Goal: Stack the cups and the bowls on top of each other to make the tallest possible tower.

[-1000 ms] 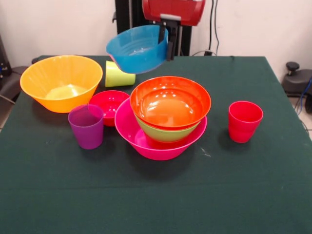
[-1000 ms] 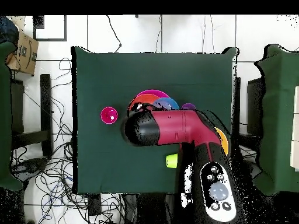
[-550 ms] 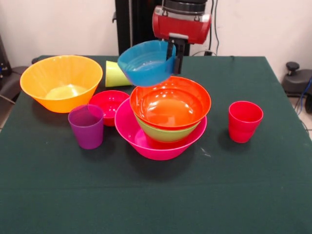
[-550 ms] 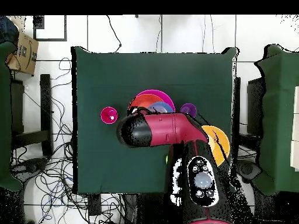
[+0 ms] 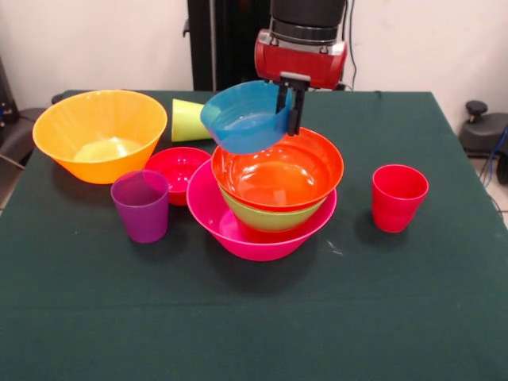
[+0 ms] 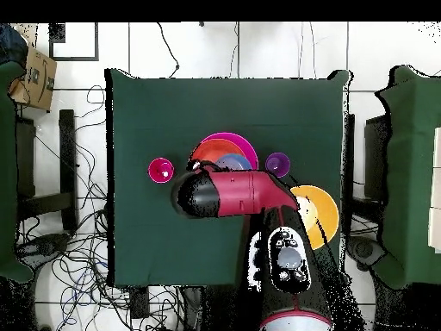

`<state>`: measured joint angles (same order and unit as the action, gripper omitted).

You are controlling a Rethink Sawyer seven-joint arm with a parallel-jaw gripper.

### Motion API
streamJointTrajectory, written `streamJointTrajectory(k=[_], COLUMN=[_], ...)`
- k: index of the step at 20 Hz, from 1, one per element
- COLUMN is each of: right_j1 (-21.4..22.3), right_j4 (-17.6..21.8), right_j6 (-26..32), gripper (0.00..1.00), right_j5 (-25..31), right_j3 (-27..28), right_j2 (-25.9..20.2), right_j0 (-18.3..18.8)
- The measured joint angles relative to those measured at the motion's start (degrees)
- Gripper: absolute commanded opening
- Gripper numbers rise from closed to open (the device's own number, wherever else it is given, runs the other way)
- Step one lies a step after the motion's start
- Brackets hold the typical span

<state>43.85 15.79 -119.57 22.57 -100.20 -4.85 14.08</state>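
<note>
You see glossy, smooth plastic on the blue bowl (image 5: 244, 119), the orange-red bowl (image 5: 278, 170) and the pink bowl (image 5: 238, 232), each catching bright highlights. The purple cup (image 5: 141, 206) and red cup (image 5: 398, 198) look like translucent plastic. Your counter (image 5: 254, 317) wears a matt dark green cloth, while the arm's red shell (image 5: 300, 59) shines like hard plastic.

The front view looks from across the bench (image 5: 254, 333), slightly downward and close in, so the green surface fills most of the frame. The overhead view looks straight down from well above, taking in the whole bench (image 6: 155, 112) and the surrounding floor (image 6: 77, 207). Both views share the bench top and the pink bowl (image 5: 246, 238) (image 6: 241, 140), with orientation reversed between them.
</note>
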Motion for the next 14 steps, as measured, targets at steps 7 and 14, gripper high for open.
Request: streamJointTrajectory(k=[7, 14], right_j1=[-1.41, -3.27], right_j4=[-1.48, -3.04], right_j6=[0.00, 0.00], gripper=[0.00, 0.00], right_j5=[-0.29, -1.53], right_j3=[0.01, 0.02], right_j2=[1.95, 4.03], right_j0=[-1.62, -3.95])
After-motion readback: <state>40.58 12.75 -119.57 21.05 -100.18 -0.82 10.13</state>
